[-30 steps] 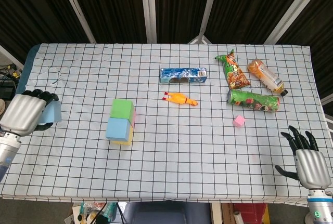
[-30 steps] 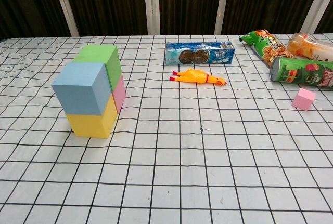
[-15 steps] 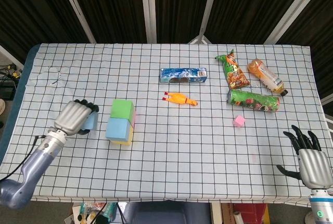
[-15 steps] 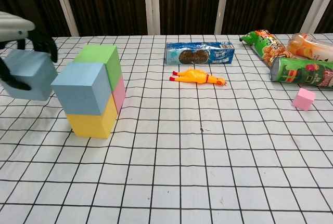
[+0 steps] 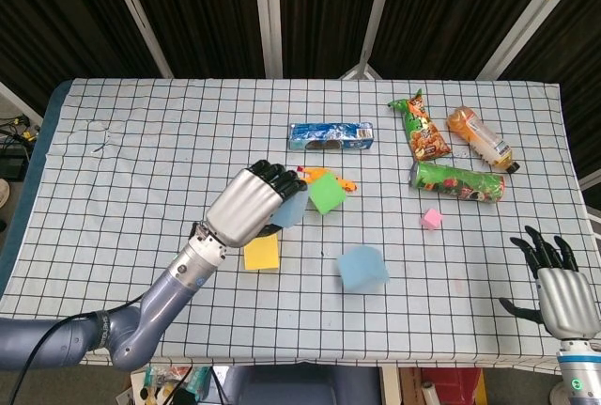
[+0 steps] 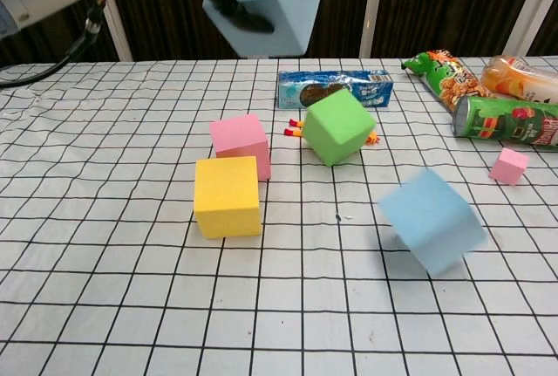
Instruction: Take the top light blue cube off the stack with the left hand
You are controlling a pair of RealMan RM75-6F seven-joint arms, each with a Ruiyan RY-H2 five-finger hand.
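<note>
My left hand (image 5: 249, 204) grips a light blue cube (image 5: 294, 206) and holds it high above the table's middle; in the chest view this cube (image 6: 266, 1) is at the top edge. The stack is scattered. A second light blue cube (image 6: 432, 219) is blurred and tilted at centre right, also seen in the head view (image 5: 362, 267). A green cube (image 6: 337, 126) stands tilted on an edge. A yellow cube (image 6: 227, 195) and a pink cube (image 6: 240, 142) sit apart on the cloth. My right hand (image 5: 562, 294) is at the front right edge, fingers spread, holding nothing.
A blue cookie packet (image 6: 331, 88) lies at the back centre, and a rubber chicken (image 5: 340, 180) is partly hidden behind the green cube. At the right are a chips bag (image 6: 440, 75), a green can (image 6: 506, 123), a bottle (image 6: 523, 75) and a small pink cube (image 6: 509, 167).
My left hand swung from the table's left edge to the centre with its light blue cube, rising. The stack was knocked apart; its blue and green cubes tumbled to the right.
</note>
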